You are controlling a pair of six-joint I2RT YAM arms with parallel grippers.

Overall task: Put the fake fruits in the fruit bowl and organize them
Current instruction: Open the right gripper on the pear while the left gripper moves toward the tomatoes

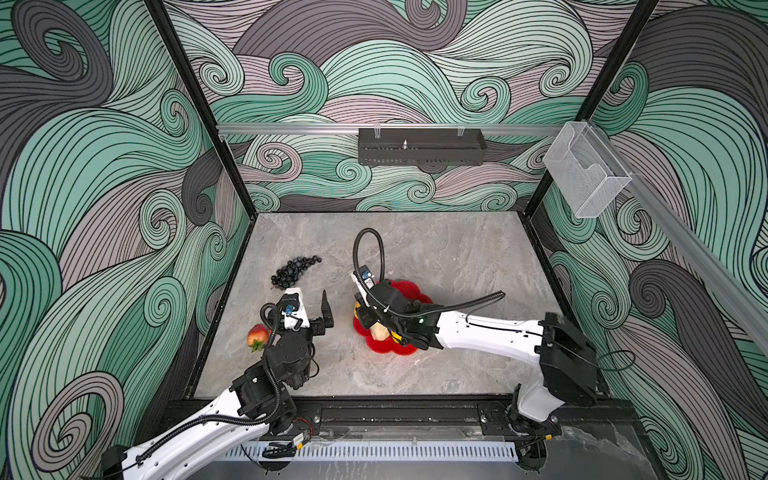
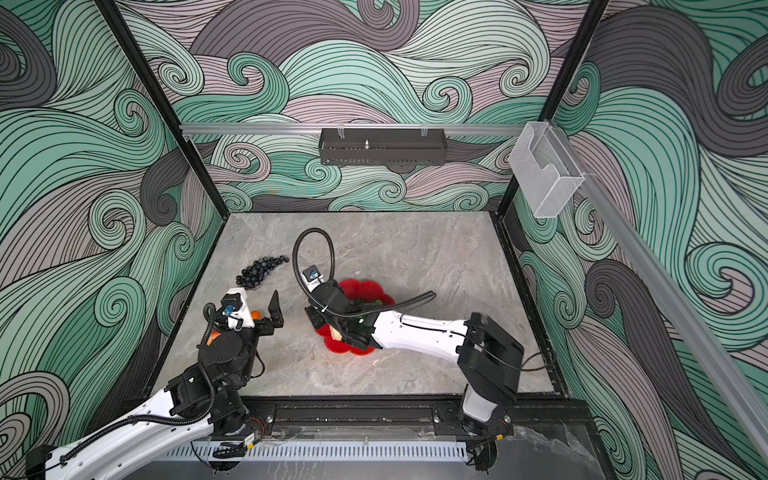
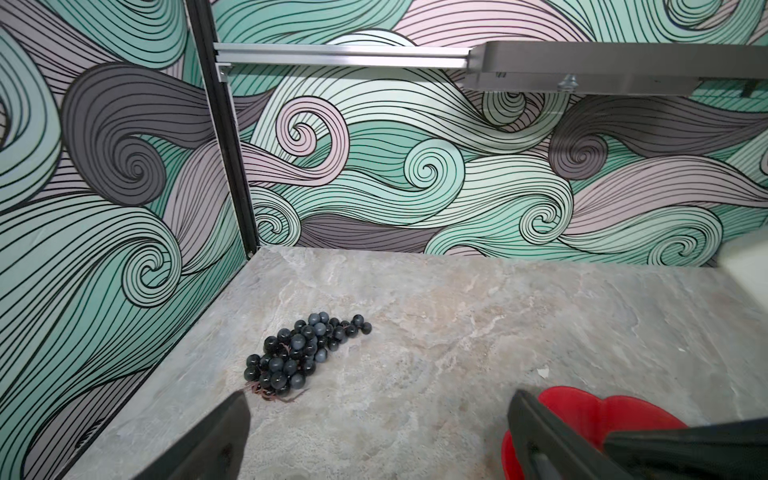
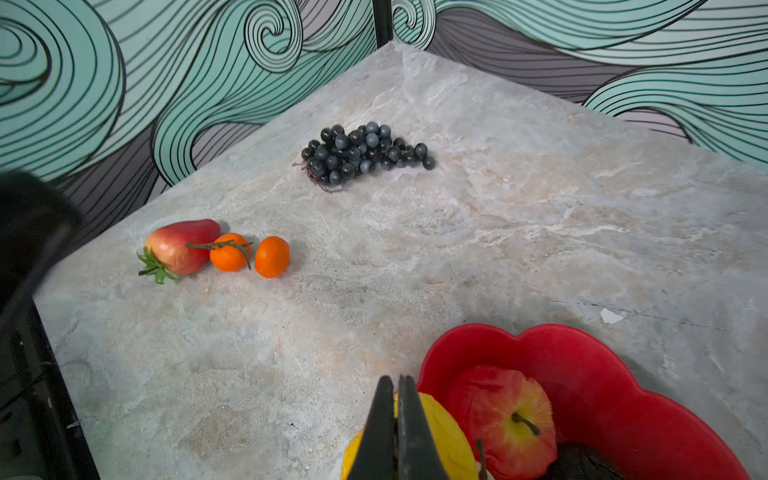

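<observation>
While apple (image 4: 511, 415) and lemon (image 4: 449, 432) are sitting in the bowl (image 1: 409, 286) at centre of a top view, grapes (image 1: 295, 272), oranges (image 4: 228, 253) and a red fruit (image 1: 257, 336) are waiting on the counter (image 1: 436, 249) at left; left gripper (image 3: 378, 399) is gaping wide and empty, right gripper (image 4: 397, 386) is hovering pinched shut, empty, over the bowl's edge.

I'm looking at a glossy red plastic bowl (image 4: 590, 374), shiny blue-black grapes (image 4: 361, 151) and a matt, marble-veined table (image 4: 457, 257), all looking smooth.
</observation>
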